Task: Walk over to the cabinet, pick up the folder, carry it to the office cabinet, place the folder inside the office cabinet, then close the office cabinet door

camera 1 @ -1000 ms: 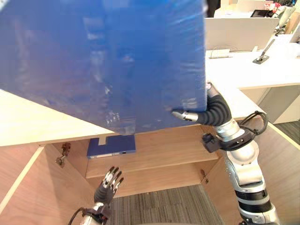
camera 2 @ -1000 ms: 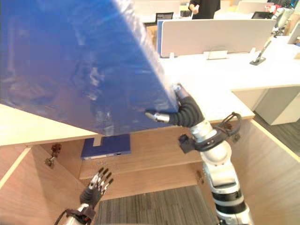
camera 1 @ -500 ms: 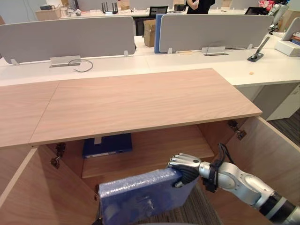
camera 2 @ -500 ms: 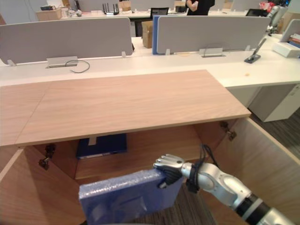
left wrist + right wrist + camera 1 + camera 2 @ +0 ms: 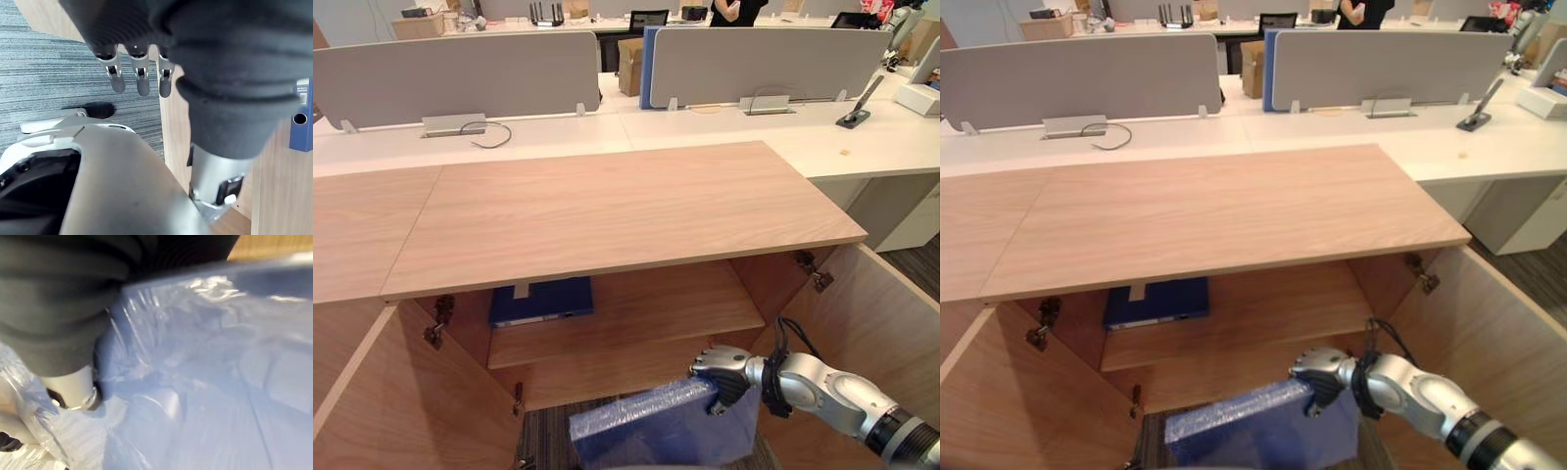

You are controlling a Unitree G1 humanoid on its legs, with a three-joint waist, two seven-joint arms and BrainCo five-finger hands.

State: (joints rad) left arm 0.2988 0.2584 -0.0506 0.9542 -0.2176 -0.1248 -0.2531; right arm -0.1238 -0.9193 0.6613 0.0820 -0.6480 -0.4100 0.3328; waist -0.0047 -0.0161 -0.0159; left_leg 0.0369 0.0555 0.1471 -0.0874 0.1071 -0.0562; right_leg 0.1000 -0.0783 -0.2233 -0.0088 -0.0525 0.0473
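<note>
- Your right hand (image 5: 722, 370) is clamped on the folder (image 5: 656, 426), with its fingers curled over one edge. The folder is tilted steeply, low in front of the cabinet's (image 5: 607, 211) open mouth and below its shelf (image 5: 646, 308). It is not yet inside.
- Your left hand (image 5: 139, 73) hangs with fingers straight and apart over the carpet (image 5: 49, 73) by the cabinet, holding nothing. Leave it idle for now.
- The shelf looks like the likely resting place. Raise the folder's far edge above the shelf's front lip before you push forward, or it will probably catch on the wood.
- A blue binder (image 5: 541, 301) already lies on the shelf toward the cabinet's left rear. Aim for the bare boards to the right of it.
- The folder's plastic wrap looks slick, and you hold it by one edge only, so the free end may sag. Move slowly and keep it steady.
- The cabinet's right door (image 5: 881, 323) stands open beside your forearm. Keep the arm off it while you slide the folder in, and let go only once the shelf bears the weight.
</note>
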